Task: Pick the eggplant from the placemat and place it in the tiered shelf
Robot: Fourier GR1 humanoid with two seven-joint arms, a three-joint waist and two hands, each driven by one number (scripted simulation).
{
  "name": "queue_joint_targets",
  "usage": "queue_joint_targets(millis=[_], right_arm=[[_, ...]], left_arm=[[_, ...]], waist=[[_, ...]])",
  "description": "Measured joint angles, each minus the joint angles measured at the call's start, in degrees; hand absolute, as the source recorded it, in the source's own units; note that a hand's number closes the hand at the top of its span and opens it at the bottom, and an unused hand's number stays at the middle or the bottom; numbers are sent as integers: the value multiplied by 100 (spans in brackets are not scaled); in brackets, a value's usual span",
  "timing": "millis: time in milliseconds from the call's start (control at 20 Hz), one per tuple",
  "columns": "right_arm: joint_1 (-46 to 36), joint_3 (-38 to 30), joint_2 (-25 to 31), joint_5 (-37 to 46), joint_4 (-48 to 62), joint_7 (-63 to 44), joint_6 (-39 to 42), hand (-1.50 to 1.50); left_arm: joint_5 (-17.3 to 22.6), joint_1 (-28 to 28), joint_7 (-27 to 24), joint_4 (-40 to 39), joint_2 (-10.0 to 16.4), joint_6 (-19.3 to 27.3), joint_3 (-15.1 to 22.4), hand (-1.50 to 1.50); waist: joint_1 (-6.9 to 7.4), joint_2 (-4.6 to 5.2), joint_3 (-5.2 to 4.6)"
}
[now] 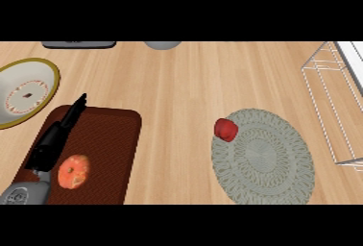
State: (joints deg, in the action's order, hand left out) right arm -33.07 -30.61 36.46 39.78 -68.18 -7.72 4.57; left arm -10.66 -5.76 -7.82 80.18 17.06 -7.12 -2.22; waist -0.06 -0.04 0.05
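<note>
A small red, rounded item (225, 129) lies on the upper left rim of a round grey woven placemat (269, 163) at the right of centre; nothing purple like an eggplant shows. The wire tiered shelf (333, 101) stands at the right edge, partly cut off. My left hand (53, 139) is far from both. It lies over a dark red rectangular mat (106, 144) at the lower left, with straight fingers pointing up the view and nothing in it. My right hand does not show.
An orange-red round fruit (74, 171) rests on the dark red mat beside my left wrist. A gold-rimmed white plate (35, 72) sits at the far left. A dark flat object (78, 44) and a grey bowl (163, 45) lie along the top edge.
</note>
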Motion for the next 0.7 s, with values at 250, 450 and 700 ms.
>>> queue_joint_targets(millis=[250,450,700], right_arm=[[10,-669,127,-477,-565,-113,-302,-150],[164,-1384,481,-968,-841,-638,-12,-150],[843,-2447,1137,-1760,-776,-874,977,-150]], left_arm=[[-34,84,-113,-58,24,19,-56,0],[-35,109,-131,-110,10,30,-99,0],[-17,196,-244,-134,71,-1,-190,0]], waist=[[-58,-21,-6],[-109,-33,-8],[-189,-42,-7]])
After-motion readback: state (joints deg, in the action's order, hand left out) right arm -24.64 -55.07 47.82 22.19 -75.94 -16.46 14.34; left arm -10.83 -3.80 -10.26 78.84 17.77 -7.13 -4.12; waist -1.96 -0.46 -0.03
